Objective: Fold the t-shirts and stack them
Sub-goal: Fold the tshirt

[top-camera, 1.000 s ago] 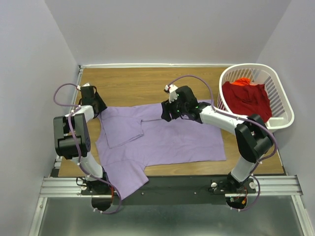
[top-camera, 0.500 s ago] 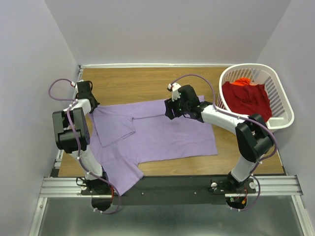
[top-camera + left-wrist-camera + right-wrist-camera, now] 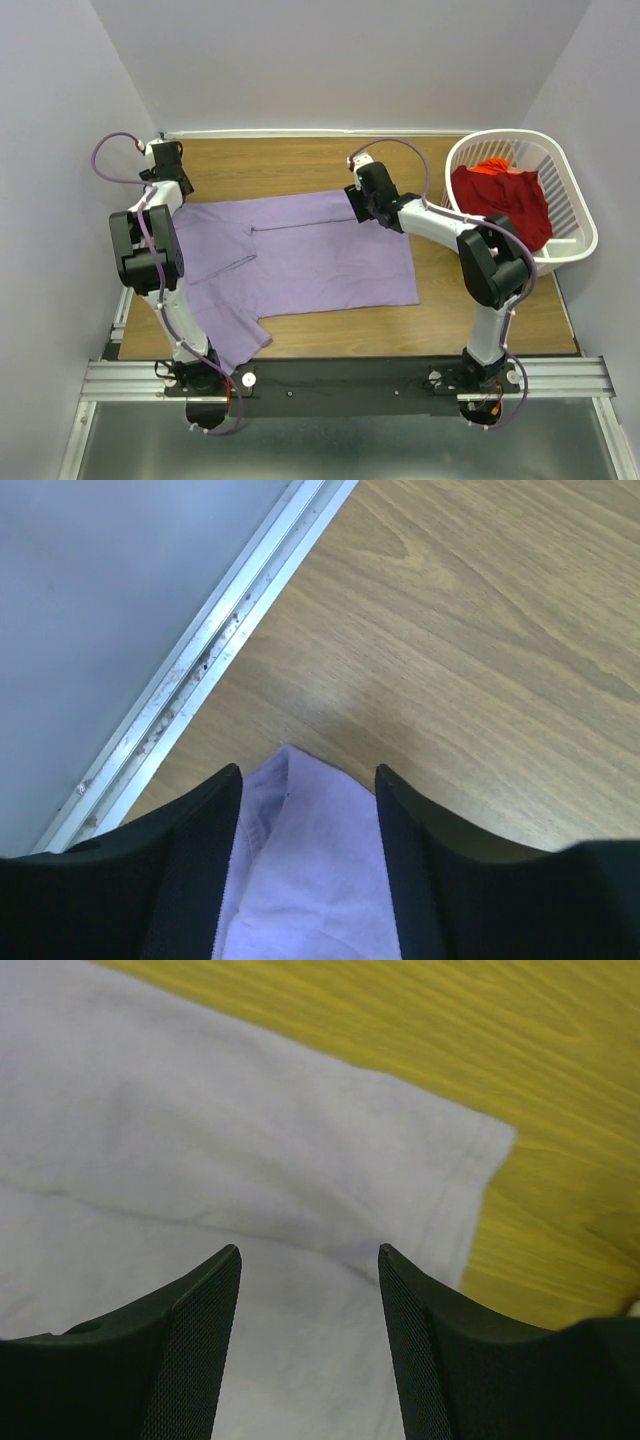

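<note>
Soft, even light from above fills the overhead view, leaving only faint, short shadows under the arms on the light brown wooden bench (image 3: 280, 170). The white slatted plastic laundry basket (image 3: 562, 172) at the bench's right edge is bright without glare. The left wrist view is crisp on the wood grain, with the left pincer (image 3: 308, 780) dark and slightly soft. The right wrist view carries a yellow cast that washes the plain lavender cloth t-shirt (image 3: 200, 1160) almost white, and the right pincer (image 3: 310, 1255) is underexposed.
</note>
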### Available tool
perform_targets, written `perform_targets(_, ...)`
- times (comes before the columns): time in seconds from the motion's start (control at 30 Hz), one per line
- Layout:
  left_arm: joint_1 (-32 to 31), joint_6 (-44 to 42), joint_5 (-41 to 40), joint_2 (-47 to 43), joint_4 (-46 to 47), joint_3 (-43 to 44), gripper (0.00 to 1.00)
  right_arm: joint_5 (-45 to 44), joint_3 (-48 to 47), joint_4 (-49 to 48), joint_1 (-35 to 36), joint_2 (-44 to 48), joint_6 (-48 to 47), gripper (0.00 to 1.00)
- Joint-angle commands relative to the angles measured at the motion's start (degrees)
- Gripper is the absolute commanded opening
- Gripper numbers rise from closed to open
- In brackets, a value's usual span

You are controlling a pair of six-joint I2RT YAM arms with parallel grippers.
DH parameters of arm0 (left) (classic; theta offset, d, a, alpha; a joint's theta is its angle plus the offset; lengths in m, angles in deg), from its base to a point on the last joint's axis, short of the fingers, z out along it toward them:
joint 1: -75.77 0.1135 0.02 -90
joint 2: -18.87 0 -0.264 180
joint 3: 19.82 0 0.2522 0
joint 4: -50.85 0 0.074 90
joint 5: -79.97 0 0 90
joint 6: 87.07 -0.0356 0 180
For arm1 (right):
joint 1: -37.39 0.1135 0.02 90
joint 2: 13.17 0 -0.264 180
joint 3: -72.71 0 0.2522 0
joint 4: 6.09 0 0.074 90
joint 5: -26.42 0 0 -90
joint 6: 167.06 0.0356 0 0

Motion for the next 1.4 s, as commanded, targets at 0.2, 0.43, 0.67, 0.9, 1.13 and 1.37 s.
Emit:
perform_targets(0.2, -5.45, 0.82, -0.94, -18.76, -1.0, -7.28, 0.68, -8.4, -1.28, 1.6, -4.47, -0.85, 0.16, 0.58)
perform_targets(0.43, -10.2, 2.23, 7.67, -28.8, -3.11, -18.98, 0.68, -7.61, -0.58, 1.78, -5.88, -2.43, 1.49, 0.5)
perform_targets(0.67, -10.47, 1.62, 9.96, -25.65, -2.05, -26.11, 0.68, -6.47, -0.32, 1.69, -7.19, -5.6, 2.28, 0.39)
perform_targets(0.9, -10.12, -0.14, 7.5, -19.24, -2.14, -26.9, 0.69, -6.55, 2.85, 1.69, -8.43, -6.57, 2.54, 0.38)
perform_targets(1.13, -8.63, -0.67, 6.54, -17.74, -3.55, -26.73, 0.69, -8.22, 5.05, 1.78, -9.75, -5.08, 2.89, 0.38)
perform_targets(1.37, -8.62, -0.93, 6.54, -18.79, -3.46, -26.9, 0.69, -1.46, 2.42, 1.96, -9.75, 1.52, 5.09, 0.4)
